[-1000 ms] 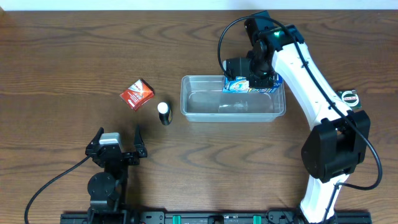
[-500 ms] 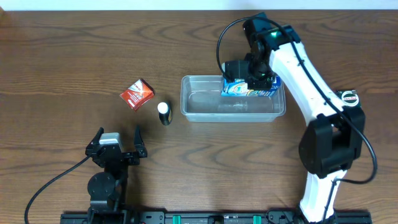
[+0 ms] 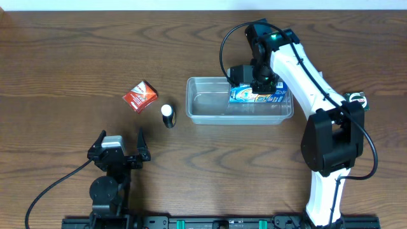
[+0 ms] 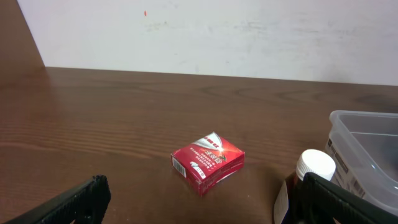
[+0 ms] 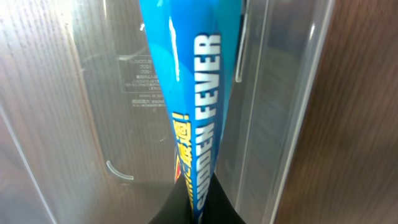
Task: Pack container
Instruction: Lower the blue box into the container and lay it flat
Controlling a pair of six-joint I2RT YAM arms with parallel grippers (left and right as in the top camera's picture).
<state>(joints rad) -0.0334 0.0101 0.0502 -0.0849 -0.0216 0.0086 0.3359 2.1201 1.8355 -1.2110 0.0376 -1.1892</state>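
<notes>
Right gripper point(image 3: 258, 81) is clamped on the blue carton point(image 3: 259, 95). The wrist view backs it up: dark fingertips point(image 5: 224, 216) pinch the carton's narrow edge, with yellow and white lettering running up its face. The carton sits inside the container point(image 3: 213, 105), at the far right end, close along the far wall. Whether it touches the floor I cannot tell. Through the clear plastic you can see the embossed floor, with a side wall just right of the carton.

The container lies right of centre on the wooden table point(image 3: 63, 51), long side running left to right, and its left half is bare. The right arm reaches in from the near right and crosses over the right end, hiding the far right corner and part of the rim.

Over on the left, a small dark bottle point(image 3: 167, 116) with a white cap stands upright, just beside the container's left wall but apart from it. Farther left and a touch farther back lies the red box point(image 3: 140, 95), turned at an angle.

Left gripper point(image 3: 121, 137) waits at the near left, jaws spread wide and nothing between them. From its wrist camera the red box lies straight ahead, and the bottle at the right partly covers the container's near corner.
</notes>
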